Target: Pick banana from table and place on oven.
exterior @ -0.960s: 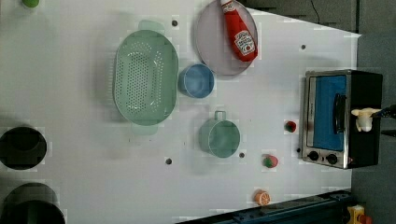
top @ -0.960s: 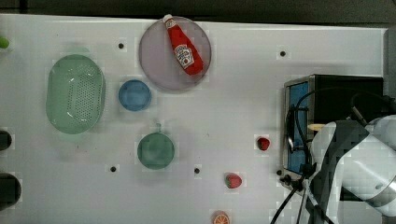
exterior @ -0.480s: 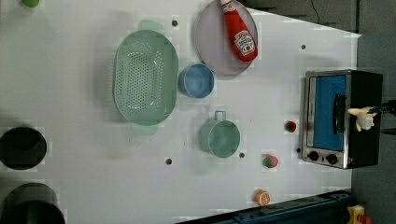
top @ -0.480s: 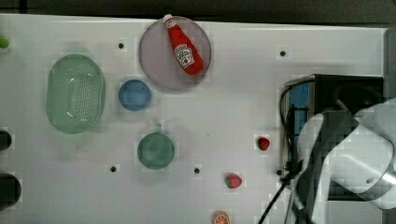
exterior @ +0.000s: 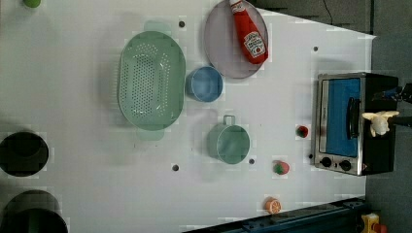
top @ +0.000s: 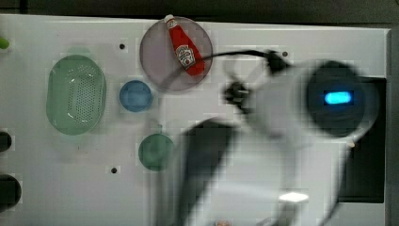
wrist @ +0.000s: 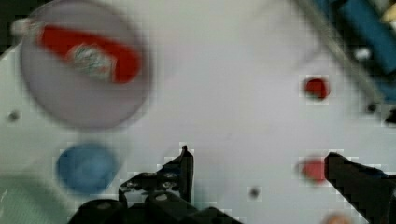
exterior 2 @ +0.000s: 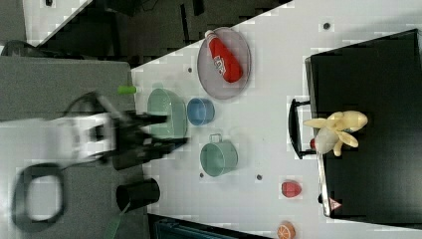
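The pale yellow banana [exterior: 380, 121] lies on the oven's black top [exterior 2: 378, 74], near the front edge above the door handle, also seen as banana [exterior 2: 336, 129]. The oven [exterior: 340, 121] stands at the left view's right edge of the white table [exterior: 73, 97]. My gripper [wrist: 261, 168] hangs open above bare table, away from the oven, with nothing between its fingers [wrist: 184, 163]. The blurred arm [top: 282, 141] covers the top view's right half and part of the oven [top: 367, 179]. The oven's blue door [wrist: 369, 28] shows in a corner of the wrist view.
A ketchup bottle [exterior: 250, 34] lies on a grey plate [exterior: 228, 58]. Beside it sit a blue bowl [exterior: 205, 83], a green colander [exterior: 151, 80] and a green mug [exterior: 229, 142]. Two red strawberries [exterior: 302, 131] [exterior: 281, 168] and an orange slice [exterior: 273, 206] lie before the oven.
The arm has swept away from the oven and out over the table in the top view. The banana stays lying on the oven top.
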### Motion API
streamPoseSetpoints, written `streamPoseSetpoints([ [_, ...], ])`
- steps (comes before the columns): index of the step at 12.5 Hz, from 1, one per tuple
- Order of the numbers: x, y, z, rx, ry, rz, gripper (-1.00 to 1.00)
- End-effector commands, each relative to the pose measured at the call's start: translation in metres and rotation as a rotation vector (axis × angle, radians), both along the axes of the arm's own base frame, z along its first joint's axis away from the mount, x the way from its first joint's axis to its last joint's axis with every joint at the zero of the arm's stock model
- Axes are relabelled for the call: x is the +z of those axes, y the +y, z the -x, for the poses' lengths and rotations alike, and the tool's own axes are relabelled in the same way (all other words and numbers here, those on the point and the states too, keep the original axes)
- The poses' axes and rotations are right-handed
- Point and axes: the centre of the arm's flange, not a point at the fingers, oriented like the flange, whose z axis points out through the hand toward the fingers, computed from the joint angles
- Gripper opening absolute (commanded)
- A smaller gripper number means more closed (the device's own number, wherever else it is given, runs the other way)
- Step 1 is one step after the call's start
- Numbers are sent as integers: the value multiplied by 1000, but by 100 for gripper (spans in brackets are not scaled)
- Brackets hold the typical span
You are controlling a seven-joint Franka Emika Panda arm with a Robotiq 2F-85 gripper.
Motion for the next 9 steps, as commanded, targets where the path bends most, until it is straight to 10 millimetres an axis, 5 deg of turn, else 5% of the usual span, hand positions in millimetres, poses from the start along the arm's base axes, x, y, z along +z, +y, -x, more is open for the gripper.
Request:
streamPoseSetpoints([
  [1,52,46,40,-256,43,28,100],
  [5,76,60,56,-278,-7,27,100],
  [9,75,53,56,-291,-3,23,100],
])
